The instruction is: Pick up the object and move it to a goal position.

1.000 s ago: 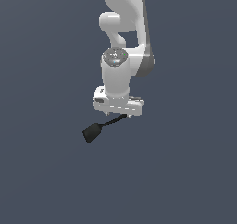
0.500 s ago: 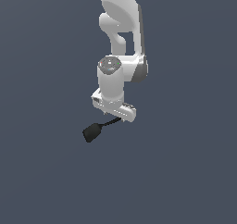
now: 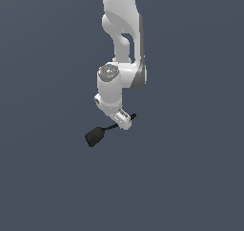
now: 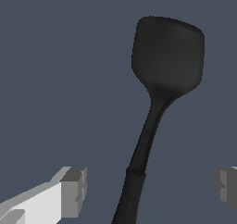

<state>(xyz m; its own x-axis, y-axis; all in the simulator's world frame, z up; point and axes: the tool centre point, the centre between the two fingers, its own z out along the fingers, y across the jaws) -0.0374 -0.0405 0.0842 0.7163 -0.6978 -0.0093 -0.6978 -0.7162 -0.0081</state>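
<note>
The object (image 3: 95,136) is a matte black utensil with a broad rounded head and a thin curved handle, lying on the dark grey floor. In the wrist view the object (image 4: 167,56) fills the picture, and its handle runs down between my fingers. My gripper (image 3: 123,121) hangs over the handle end, turned at an angle to the exterior view. In the wrist view the gripper (image 4: 150,190) is open: one finger (image 4: 74,193) and the other finger (image 4: 227,187) stand well apart on either side of the handle, neither touching it.
A plain dark grey surface lies all around. The white arm (image 3: 121,39) comes down from the exterior view's top. No other objects or markers show.
The hand has turned about its vertical axis, from broadside to nearly end-on in the exterior view, and sits a little lower. The object has not moved.
</note>
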